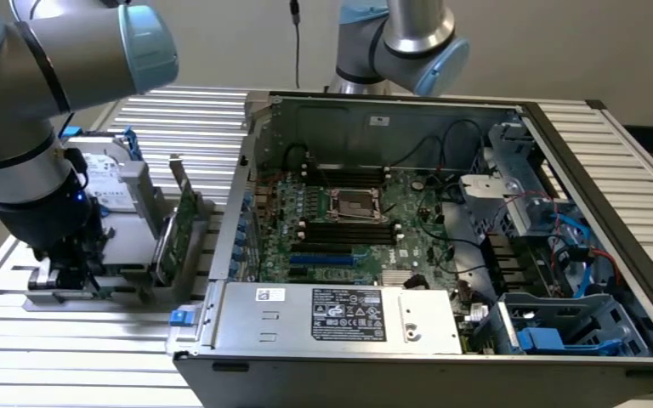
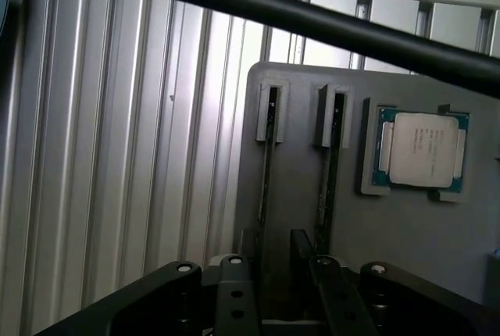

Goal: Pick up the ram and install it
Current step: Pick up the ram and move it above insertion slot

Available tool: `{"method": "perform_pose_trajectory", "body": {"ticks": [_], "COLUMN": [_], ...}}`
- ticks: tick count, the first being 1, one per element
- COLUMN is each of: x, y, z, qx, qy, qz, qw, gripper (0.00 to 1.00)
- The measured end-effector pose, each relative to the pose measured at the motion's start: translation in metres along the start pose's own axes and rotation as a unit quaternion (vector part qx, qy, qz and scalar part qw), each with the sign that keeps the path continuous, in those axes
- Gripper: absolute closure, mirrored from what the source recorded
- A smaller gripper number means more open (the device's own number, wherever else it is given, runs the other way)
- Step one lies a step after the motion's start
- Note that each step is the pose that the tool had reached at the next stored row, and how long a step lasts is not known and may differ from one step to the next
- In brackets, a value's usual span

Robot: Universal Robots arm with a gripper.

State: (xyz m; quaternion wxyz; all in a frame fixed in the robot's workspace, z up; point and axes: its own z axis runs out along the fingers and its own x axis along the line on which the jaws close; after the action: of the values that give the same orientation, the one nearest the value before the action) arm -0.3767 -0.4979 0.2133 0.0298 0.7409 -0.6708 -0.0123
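Computer case (image 1: pixel 372 127): open and well away from the jaws. Nothing of the install shows as done there.
Holder (image 2: pixel 406 234): a grey plate directly beneath the jaws, with two upright slots and a recess.
Memory slots (image 1: pixel 349 229): black rows on the board inside the case, far from the jaws. They look empty.
Gripper (image 2: pixel 273 281): down at the holder with its jaws parted, one finger on each side of the ram. It isn't pinching it as far as you can see.
Ram (image 2: pixel 266 172): seen edge-on, standing in its holder slot and running in between the jaws. It is not lifted.
Second stick (image 2: pixel 330 172): in the neighbouring slot, just outside the jaws and roughly in line with one finger.
Processor (image 2: pixel 422 148): lying in the recess beyond the second stick, apart from the jaws.
Progress: you're at the pick. By my reading the grasp, the lift and the whole install are left.
Hidden: the ram's near end passes behind the fingers, so contact there is unclear. Its chips don't show edge-on.
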Motion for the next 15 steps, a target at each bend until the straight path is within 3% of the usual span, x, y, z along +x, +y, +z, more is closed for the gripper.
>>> {"method": "perform_pose_trajectory", "body": {"ticks": [3, 5, 10, 15], "x": [0.0, 0.001, 0.001, 0.001], "y": [0.0007, 0.0009, 0.0017, 0.0026], "z": [0.0024, 0.0047, 0.0127, 0.0173], "qx": [-0.0075, -0.0095, -0.0101, -0.0107], "qy": [-0.0009, -0.0011, 0.0006, 0.0065], "qz": [0.002, 0.004, 0.005, 0.005], "qw": [1.0, 0.9999, 0.9999, 0.9999], "gripper": [0.67, 0.67, 0.67, 0.67]}}
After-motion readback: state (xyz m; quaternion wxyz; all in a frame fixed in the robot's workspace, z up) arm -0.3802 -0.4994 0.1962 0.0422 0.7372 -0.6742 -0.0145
